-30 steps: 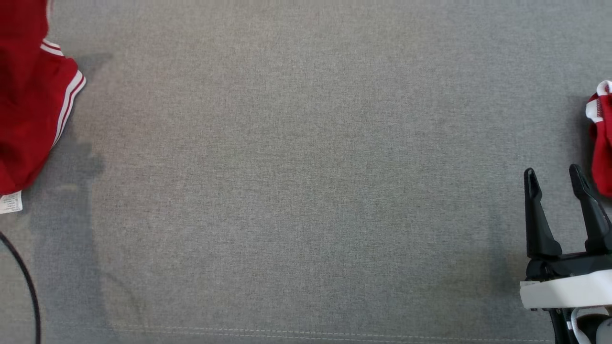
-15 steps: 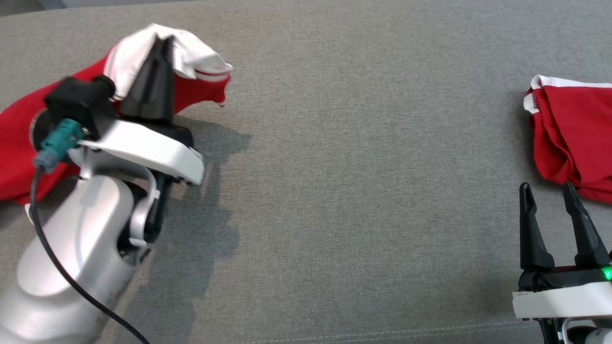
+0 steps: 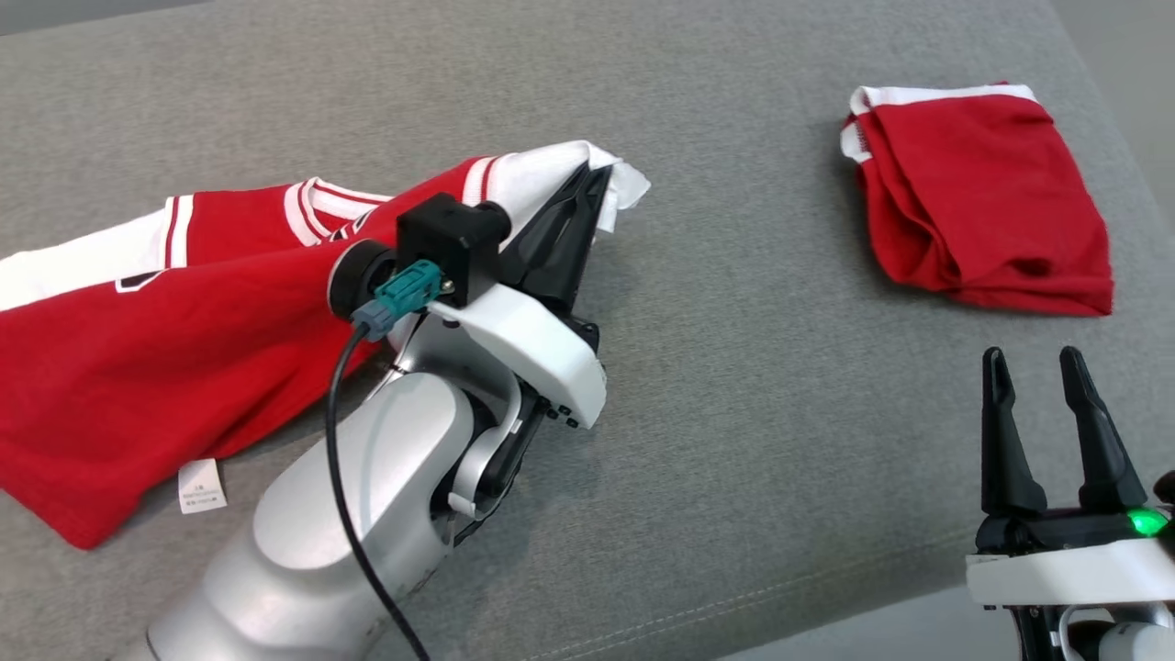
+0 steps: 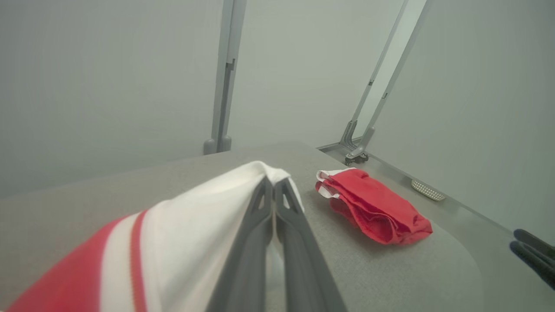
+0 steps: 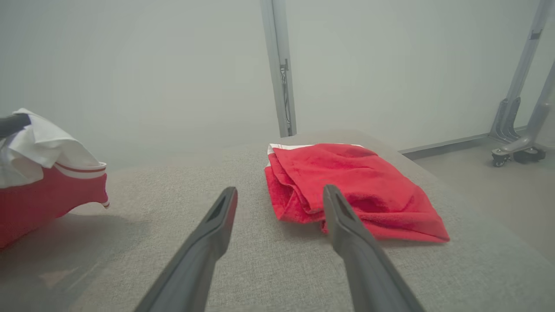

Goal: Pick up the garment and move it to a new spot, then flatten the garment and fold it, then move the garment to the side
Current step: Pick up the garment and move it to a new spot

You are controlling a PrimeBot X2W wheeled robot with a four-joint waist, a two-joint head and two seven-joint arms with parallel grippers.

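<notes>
Left gripper (image 3: pixel 595 179) clamped on the white sleeve of the red-and-white jersey (image 3: pixel 138 367), jersey lying toward the left edge of the grey upholstered surface (image 3: pixel 734 386), perhaps a sofa seat, right gripper (image 3: pixel 1030 363) spread empty by the near right corner, folded red cloth (image 3: pixel 982 202) at the far right corner

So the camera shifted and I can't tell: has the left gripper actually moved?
Yes. The left gripper, shut on the jersey, is nearer the folded red garment, rightward.
</notes>
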